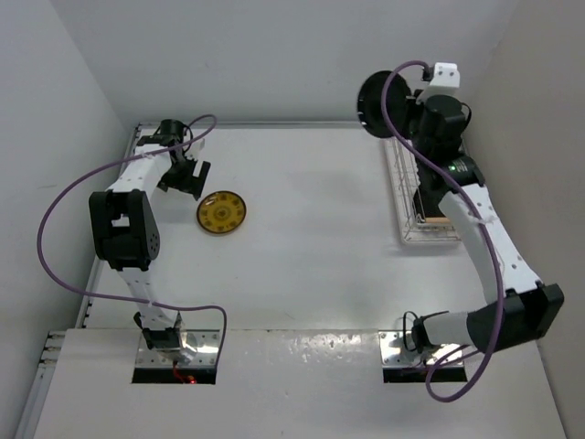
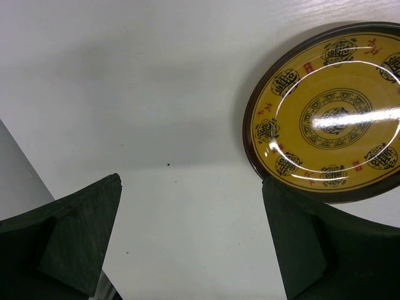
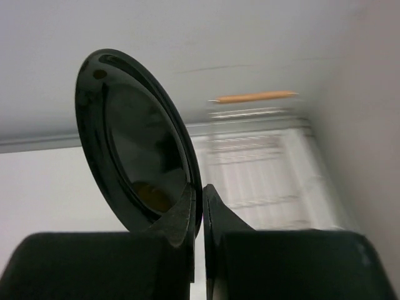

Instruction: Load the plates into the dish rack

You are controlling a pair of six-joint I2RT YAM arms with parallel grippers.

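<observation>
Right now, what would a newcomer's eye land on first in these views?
A glossy black plate, pinched on edge by the shut right end effector, raised at the far right near the white dish rack. Then a yellow patterned plate lying flat on the table at left, beside the open left end effector.

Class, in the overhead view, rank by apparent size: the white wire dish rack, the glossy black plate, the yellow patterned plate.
1. White wire dish rack: largest.
2. Glossy black plate and yellow patterned plate: look alike; the black one is raised nearer the camera and tilted, so unranked.
</observation>
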